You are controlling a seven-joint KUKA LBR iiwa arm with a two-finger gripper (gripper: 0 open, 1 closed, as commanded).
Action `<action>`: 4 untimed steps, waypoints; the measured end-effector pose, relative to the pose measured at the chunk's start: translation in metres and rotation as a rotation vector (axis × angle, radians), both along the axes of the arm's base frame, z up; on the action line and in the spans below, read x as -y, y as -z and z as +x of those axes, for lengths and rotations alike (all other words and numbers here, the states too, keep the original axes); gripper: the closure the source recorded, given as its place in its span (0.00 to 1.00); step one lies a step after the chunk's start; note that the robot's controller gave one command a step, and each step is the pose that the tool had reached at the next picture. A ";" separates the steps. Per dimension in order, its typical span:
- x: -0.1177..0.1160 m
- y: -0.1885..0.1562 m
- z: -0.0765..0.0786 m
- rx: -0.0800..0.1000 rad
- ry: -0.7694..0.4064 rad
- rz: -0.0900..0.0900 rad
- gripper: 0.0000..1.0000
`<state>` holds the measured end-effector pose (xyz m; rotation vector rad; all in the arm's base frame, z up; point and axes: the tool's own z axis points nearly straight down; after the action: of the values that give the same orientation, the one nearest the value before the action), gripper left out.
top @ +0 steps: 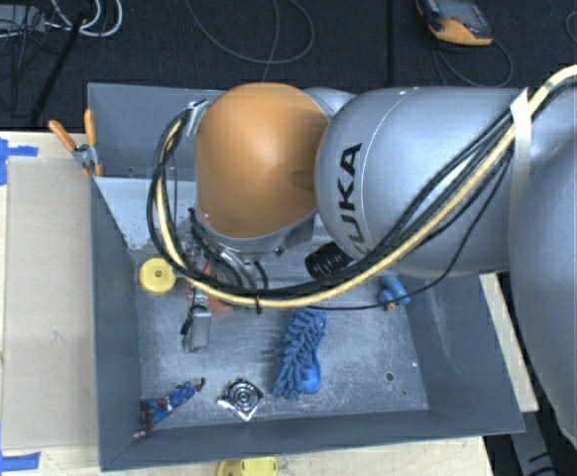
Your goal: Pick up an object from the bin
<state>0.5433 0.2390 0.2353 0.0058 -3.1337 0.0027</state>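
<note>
Camera view: a blue bristly brush (pixel 300 353) lies on the floor of the grey bin (pixel 115 350), its length running toward the far wall; every place below is told from it. The gripper (pixel 196 337) hangs under the arm's orange cover (pixel 259 157), left of the brush and well apart from it, low over bare floor. Whether its jaws stand wide or narrow I cannot tell. The thing nearest to the gripper is a yellow round disc (pixel 157 277), farther left of the brush and nearer the far wall; it sits up and left of the gripper, apart from it. Just left of the brush's near end lies a shiny round metal piece (pixel 240 397). Farther left, toward the near left corner, lies a small blue and red piece (pixel 170 402). Right of the brush, toward the far wall, a small blue piece (pixel 393 291) sits by the arm's cables (pixel 437 211)
</note>
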 end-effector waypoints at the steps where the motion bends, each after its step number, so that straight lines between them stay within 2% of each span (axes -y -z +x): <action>1: 0.002 -0.005 0.002 0.007 0.006 0.002 0.00; 2: 0.000 0.047 -0.017 0.008 -0.165 0.002 0.00; 3: 0.004 0.073 -0.056 0.005 -0.538 0.003 0.00; 4: 0.000 0.102 -0.047 0.008 -0.493 0.005 0.00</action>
<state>0.4959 0.2394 0.1333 0.7718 -3.0455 -0.0016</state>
